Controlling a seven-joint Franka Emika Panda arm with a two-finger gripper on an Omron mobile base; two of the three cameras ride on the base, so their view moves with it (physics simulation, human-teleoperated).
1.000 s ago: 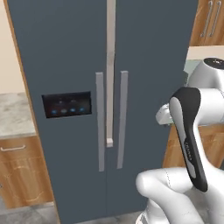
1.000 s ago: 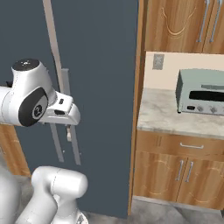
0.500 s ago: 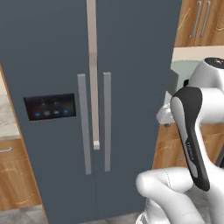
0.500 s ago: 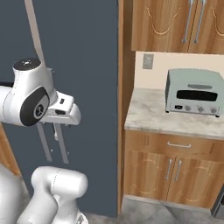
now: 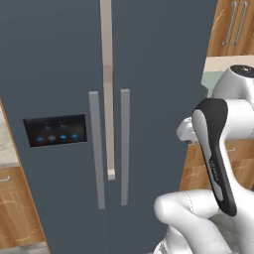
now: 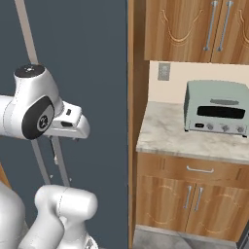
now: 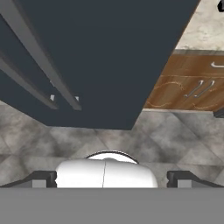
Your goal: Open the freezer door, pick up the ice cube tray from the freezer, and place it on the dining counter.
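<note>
Slate-blue freezer door (image 5: 54, 99) shut, wooden cabinets (image 6: 194, 194), marble counter (image 6: 160, 131), toaster oven (image 6: 216, 107)

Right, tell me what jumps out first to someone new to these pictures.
The tall slate-blue fridge dominates, shut: the freezer door on the left with its blue-lit control panel, two grey bar handles side by side at the middle. In the right base view a pale green toaster oven sits on a marble counter over wooden cabinets. The white arm's claw is open, aimed at the floor.

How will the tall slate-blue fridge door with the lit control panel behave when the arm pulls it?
The slate-blue fridge door with the control panel is shut, so it will probably swing stiffly. It looks heavy. Its grey vertical bar handle looks smooth, possibly slippery.
</note>
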